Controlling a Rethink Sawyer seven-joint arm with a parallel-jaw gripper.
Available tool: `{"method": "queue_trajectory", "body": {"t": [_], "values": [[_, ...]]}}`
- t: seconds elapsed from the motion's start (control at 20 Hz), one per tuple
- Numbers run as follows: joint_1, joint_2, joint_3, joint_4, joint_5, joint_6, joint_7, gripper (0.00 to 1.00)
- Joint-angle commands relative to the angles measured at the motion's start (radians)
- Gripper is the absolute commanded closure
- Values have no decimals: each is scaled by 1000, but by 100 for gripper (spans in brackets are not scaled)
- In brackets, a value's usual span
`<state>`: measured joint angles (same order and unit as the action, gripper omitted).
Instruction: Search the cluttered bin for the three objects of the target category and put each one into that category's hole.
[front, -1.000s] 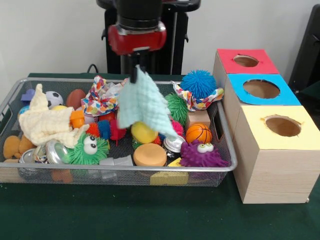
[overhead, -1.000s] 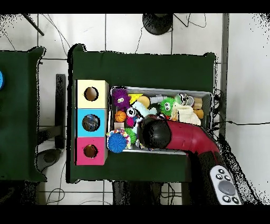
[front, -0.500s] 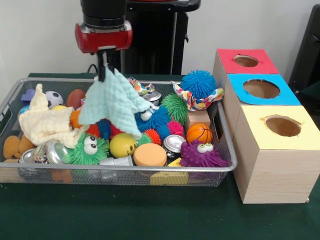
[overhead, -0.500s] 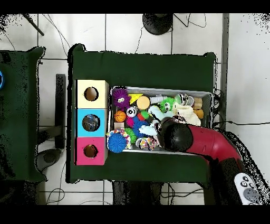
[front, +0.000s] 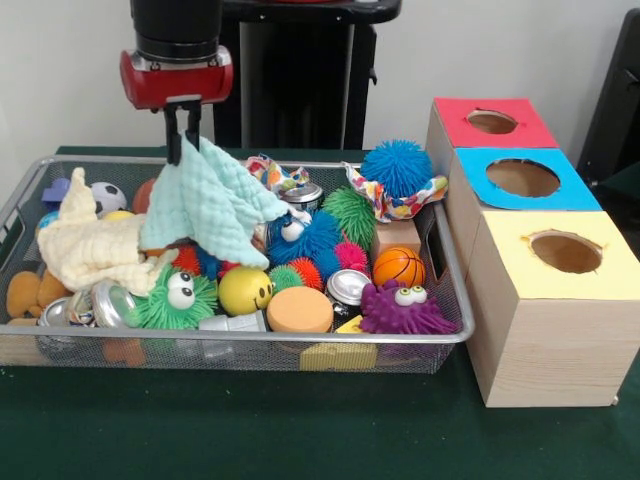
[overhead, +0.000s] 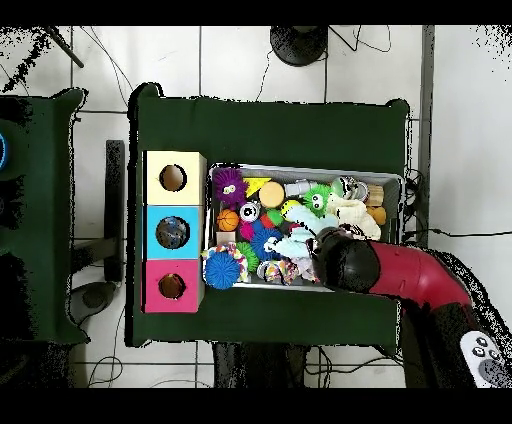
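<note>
On the dark green counter (front: 300, 430) the wire-mesh bin (front: 240, 345) lies crammed rim to rim, the pincer (front: 181, 135) above its far left part pinching a mint cloth (front: 210, 200) that drapes onto the toys, a tan plush animal (front: 22, 292) well below-left at the near-left corner, the red-topped box's hole (front: 491, 121) far right beyond the bin's edge.

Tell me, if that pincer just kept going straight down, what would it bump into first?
Probably the mint cloth it already grips: the pincer points down into it. Below lie a brown ball and the cream cloth; depth is unclear.
</note>
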<state>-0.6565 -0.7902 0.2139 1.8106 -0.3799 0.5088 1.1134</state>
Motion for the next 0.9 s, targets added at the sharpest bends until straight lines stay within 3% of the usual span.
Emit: {"method": "queue_trajectory", "body": {"t": [0.05,0.4,0.45,0.7,0.9], "values": [[-73,53,144,-31,-106,149,-246,100],[-122,98,204,-58,-174,149,-264,100],[-124,94,214,-57,-210,163,-268,0],[-184,89,320,21,-169,56,-216,0],[-141,21,294,56,-168,78,-106,0]]}}
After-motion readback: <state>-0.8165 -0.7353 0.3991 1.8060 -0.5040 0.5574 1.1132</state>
